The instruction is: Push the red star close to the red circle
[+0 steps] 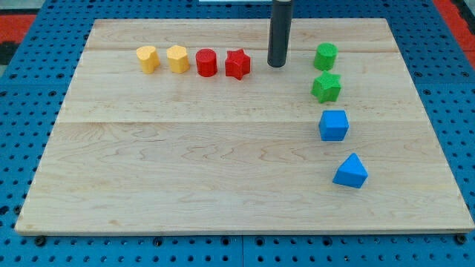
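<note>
The red star-shaped block (237,64) sits near the top edge of the pale wooden tabletop (223,170), just beside the red cylindrical circle block (206,63) on its left; a narrow gap seems to separate them, so I judge the task nearly or fully met. My tip (277,66), the blunt lower end of a smooth dark rod, rests on the board just to the right of the star, apart from it. That spot suits a leftward shove: the star lies between the tip and the circle. There are no jaws here, only the rod, which holds nothing.

Left of the circle, two matt yellow blocks line up toward the top-left corner: a yellow hexagon-like block (177,58) and a yellow heart-like block (148,59). Toward the right edge stands a column: a green cylinder (325,56), a green star (326,87), a blue cube (333,125) and a blue triangular wedge (350,172). All look like painted, hard pieces with crisp edges; the board shows fine grain and plank seams.
</note>
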Motion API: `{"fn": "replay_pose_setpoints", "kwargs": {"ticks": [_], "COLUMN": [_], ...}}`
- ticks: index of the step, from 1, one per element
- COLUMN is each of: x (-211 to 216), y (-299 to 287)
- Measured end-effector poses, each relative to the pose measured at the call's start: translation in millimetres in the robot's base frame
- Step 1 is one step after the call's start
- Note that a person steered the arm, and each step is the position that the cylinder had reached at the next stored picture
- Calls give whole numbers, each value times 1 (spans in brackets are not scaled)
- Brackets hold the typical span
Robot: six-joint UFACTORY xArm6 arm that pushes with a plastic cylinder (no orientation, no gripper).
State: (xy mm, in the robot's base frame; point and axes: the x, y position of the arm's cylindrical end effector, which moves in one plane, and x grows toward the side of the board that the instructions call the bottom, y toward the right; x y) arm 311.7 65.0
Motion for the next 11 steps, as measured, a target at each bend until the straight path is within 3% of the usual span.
{"fn": "replay_pose_setpoints", "kwargs": {"ticks": [4,5,6,8,9,10,11], "x": [4,56,66,13,13,46,44], "y": [2,0,-40,-49,-50,-70,-161]}}
